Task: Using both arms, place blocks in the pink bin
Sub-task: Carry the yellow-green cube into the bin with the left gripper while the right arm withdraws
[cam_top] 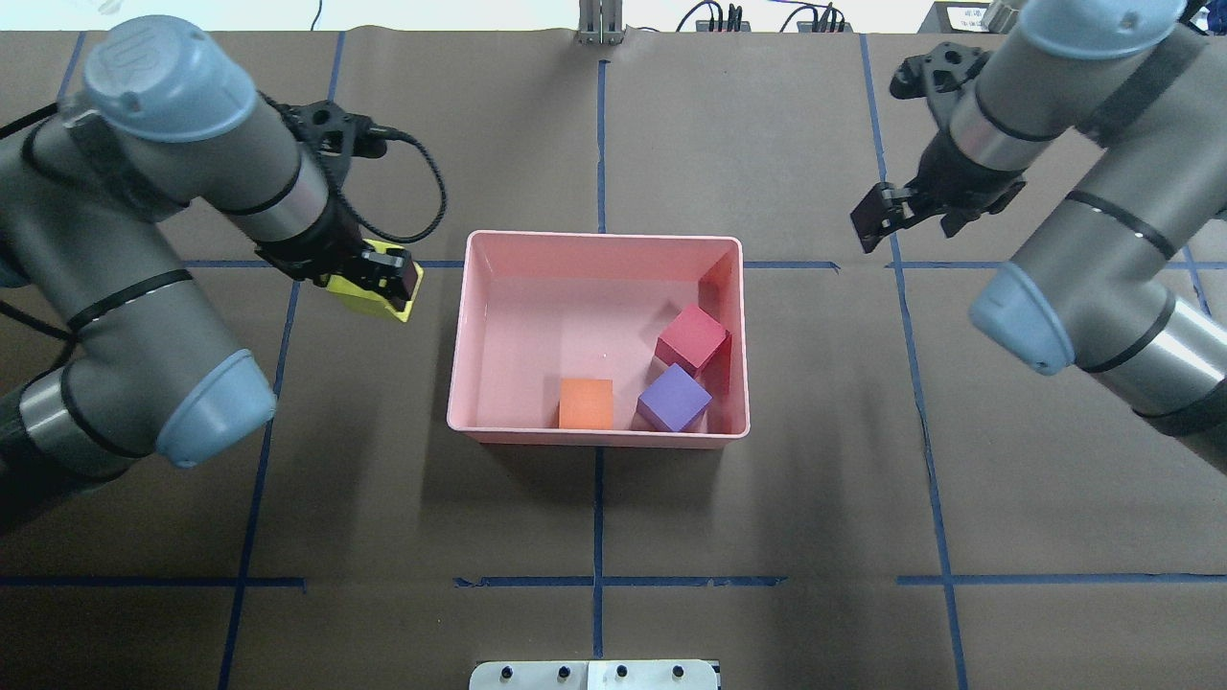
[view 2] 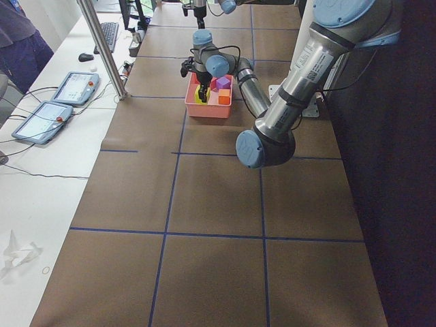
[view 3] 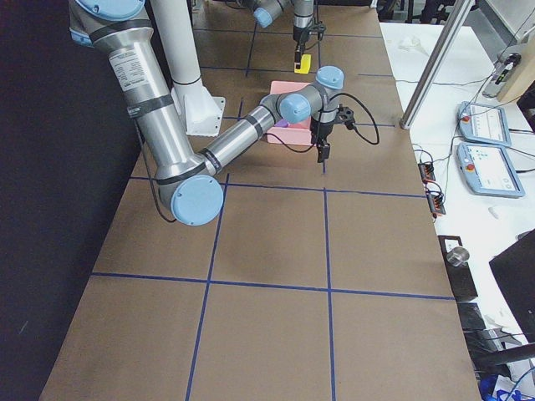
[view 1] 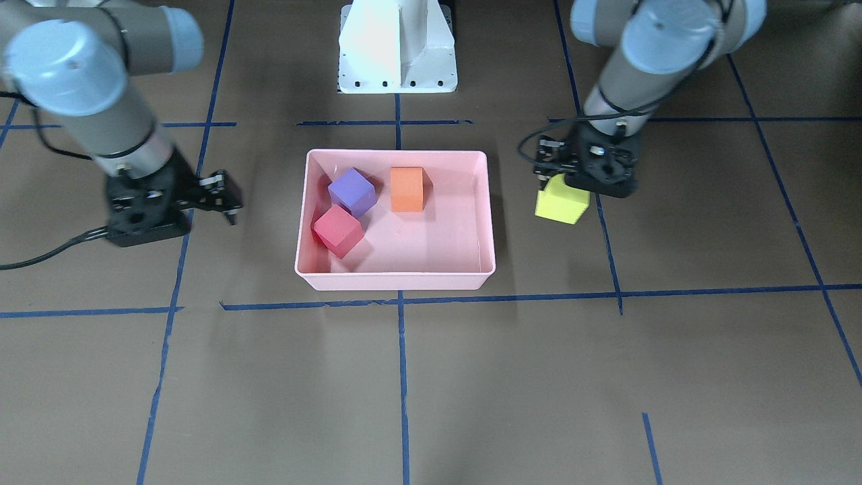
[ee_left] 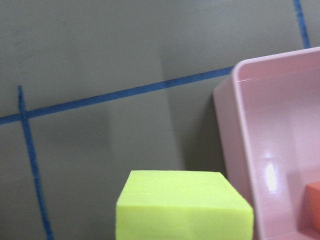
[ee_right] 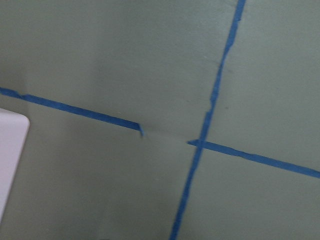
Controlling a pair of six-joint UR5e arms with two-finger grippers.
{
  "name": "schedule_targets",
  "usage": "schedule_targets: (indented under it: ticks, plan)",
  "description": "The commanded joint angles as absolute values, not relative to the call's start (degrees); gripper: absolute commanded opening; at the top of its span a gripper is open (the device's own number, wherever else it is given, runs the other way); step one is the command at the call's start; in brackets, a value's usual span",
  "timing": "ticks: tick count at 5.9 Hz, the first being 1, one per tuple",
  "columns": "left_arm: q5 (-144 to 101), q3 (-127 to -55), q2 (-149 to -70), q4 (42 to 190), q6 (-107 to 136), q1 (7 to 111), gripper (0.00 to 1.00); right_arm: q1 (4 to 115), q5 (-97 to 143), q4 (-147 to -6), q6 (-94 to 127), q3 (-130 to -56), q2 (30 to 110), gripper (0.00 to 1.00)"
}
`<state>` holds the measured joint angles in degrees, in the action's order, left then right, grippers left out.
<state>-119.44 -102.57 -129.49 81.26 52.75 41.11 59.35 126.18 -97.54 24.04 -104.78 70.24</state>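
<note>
The pink bin (cam_top: 599,236) sits mid-table and holds the red block (cam_top: 692,337), the purple block (cam_top: 674,398) and the orange block (cam_top: 586,402). They also show in the front view: the bin (view 1: 397,277), red (view 1: 337,230), purple (view 1: 351,191), orange (view 1: 407,188). My left gripper (cam_top: 379,278) is shut on the yellow-green block (view 1: 562,200) and holds it just outside the bin's left wall. In the left wrist view the block (ee_left: 182,205) hangs over brown table beside the bin's corner (ee_left: 235,100). My right gripper (cam_top: 911,225) is open and empty, out past the bin's right side.
Blue tape lines (cam_top: 599,580) grid the brown table cover. The white base pedestal (view 1: 397,47) stands behind the bin. Tablets (view 2: 75,87) lie on the side bench past the table's far edge, and a metal pole stands upright beside it.
</note>
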Motion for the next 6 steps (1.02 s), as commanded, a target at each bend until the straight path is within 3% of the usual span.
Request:
schedule_targets:
  ticks: [1,2,4,6]
  plan:
    - [-116.7,-92.7,-140.7,81.1,58.7,37.9,0.93,67.9,132.7,-97.0,8.8,-104.8,76.9,1.0]
    - [-116.3,-91.1,-141.4,81.3,58.6,37.2,1.0,71.9,133.9,-97.0,1.1,-105.6,81.3,1.0]
    - [-116.8,-93.9,-137.7,81.1,54.9,37.8,1.0,80.2,134.7,-97.0,-12.3,-105.7,88.6,1.0]
    - [-117.5,-100.9,-126.8,80.9,42.3,43.0,1.0,87.4,134.5,-97.0,-21.3,-105.6,96.0,1.0]
